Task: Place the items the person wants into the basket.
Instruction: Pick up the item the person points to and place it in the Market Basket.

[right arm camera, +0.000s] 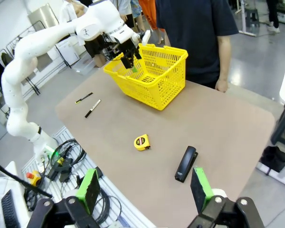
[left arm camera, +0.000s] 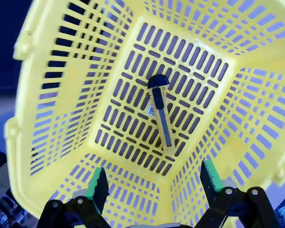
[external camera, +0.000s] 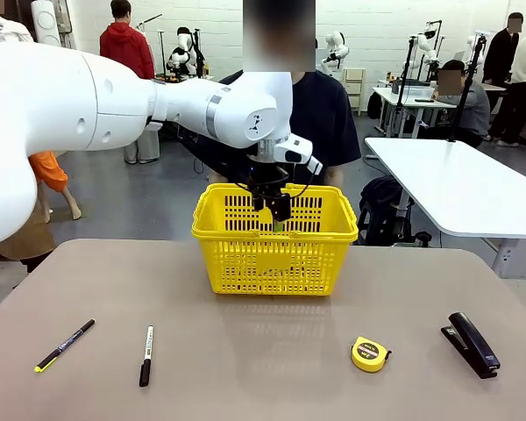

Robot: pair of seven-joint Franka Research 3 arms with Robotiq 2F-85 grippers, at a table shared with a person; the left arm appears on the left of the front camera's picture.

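Note:
The yellow basket (external camera: 274,252) stands at the table's far middle, in front of the person (external camera: 326,114) in a dark T-shirt. My left gripper (external camera: 276,207) hangs open just above the basket's rim, nothing between its green pads (left arm camera: 97,186). Below it the yellow-and-black utility knife (left arm camera: 160,112) lies flat on the basket floor (left arm camera: 133,128). The round yellow tape measure (external camera: 369,353) and the black stapler (external camera: 472,344) lie on the table at the near right. My right gripper (right arm camera: 145,190) is open high above the table's near-right edge, with the tape measure (right arm camera: 142,142) and stapler (right arm camera: 185,163) below it.
Two marker pens lie at the near left: a black-and-yellow one (external camera: 65,344) and a white-and-black one (external camera: 146,354). A white table (external camera: 460,184) stands beyond the right side. The person's hand (right arm camera: 221,85) rests by the far table edge.

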